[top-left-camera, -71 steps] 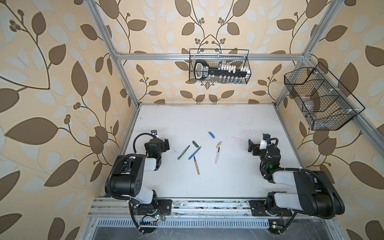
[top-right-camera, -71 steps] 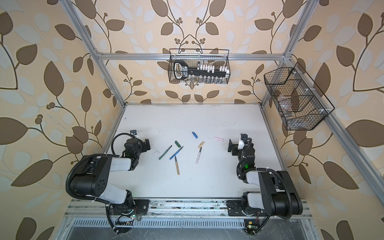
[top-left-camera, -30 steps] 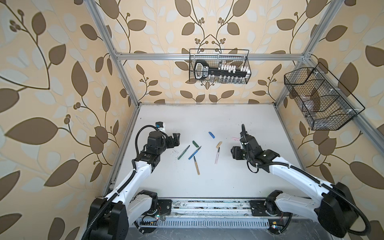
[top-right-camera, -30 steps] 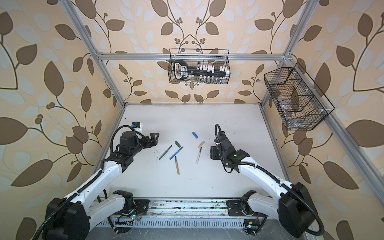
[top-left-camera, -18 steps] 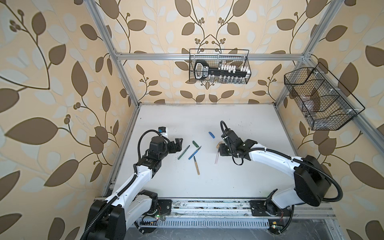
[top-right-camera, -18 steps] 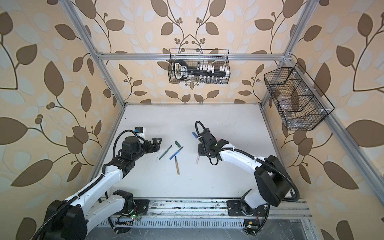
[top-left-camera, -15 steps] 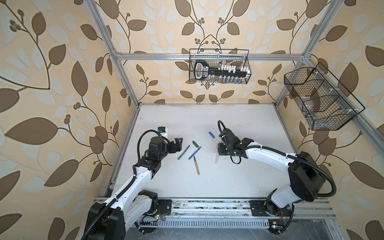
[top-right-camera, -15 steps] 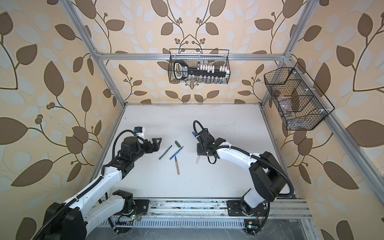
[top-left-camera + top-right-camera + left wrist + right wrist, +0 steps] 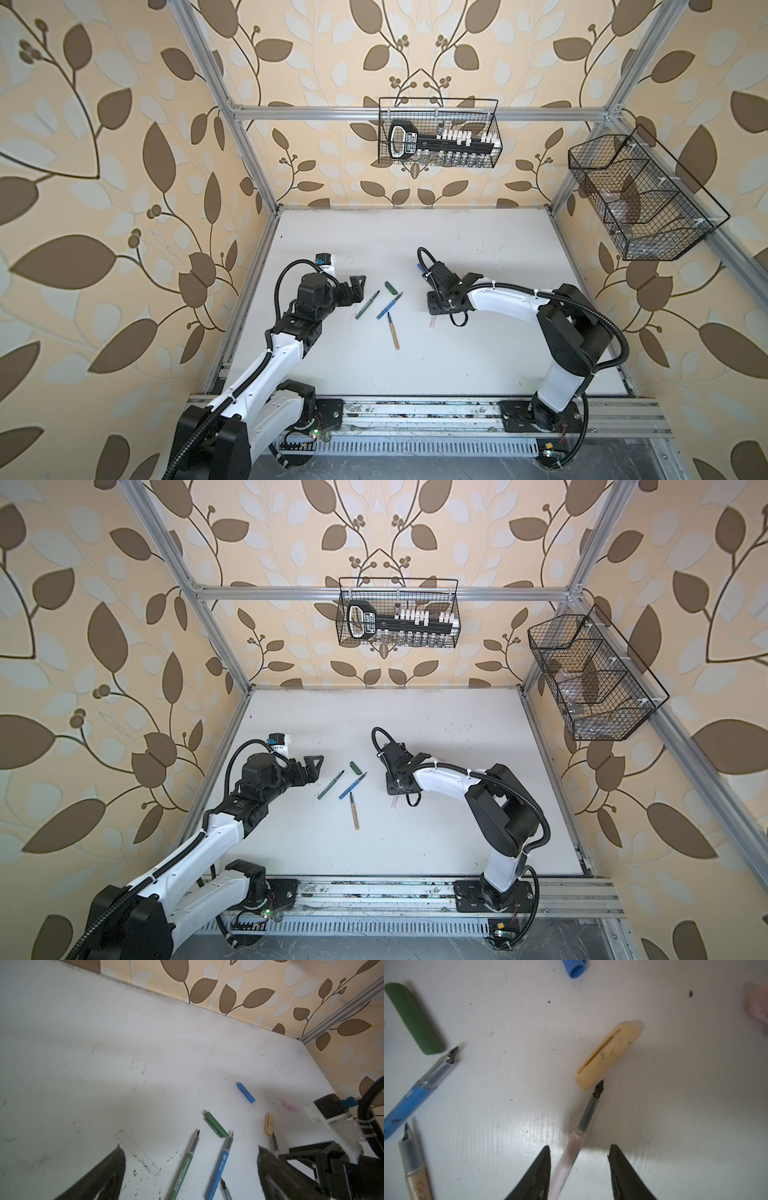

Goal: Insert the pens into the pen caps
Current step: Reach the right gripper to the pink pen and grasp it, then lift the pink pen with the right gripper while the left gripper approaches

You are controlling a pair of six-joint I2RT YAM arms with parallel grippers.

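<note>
Green pen [image 9: 367, 304], blue pen [image 9: 389, 306] and tan pen [image 9: 393, 331] lie mid-table beside the green cap [image 9: 390, 287]. My right gripper [image 9: 579, 1147] is low over the pale pink pen [image 9: 571, 1153], open. Its jaws straddle the barrel, which lies close against one finger with a gap to the other. The pink pen's dark tip touches the tan cap [image 9: 609, 1054]. My left gripper [image 9: 189, 1147] hovers wide open just left of the green pen [image 9: 185, 1165], holding nothing. The blue cap [image 9: 245, 1092] and pink cap [image 9: 290, 1105] lie farther back.
The white table [image 9: 415, 374] is walled by an aluminium frame and leaf wallpaper. A wire basket [image 9: 438, 139] hangs on the back wall and another wire basket [image 9: 640, 199] on the right wall. The right arm [image 9: 507, 301] stretches across the table's right half.
My right arm has swung left from the table's right side onto the pink pen, and its jaws have narrowed around it. The left gripper has stayed wide open by the green pen.
</note>
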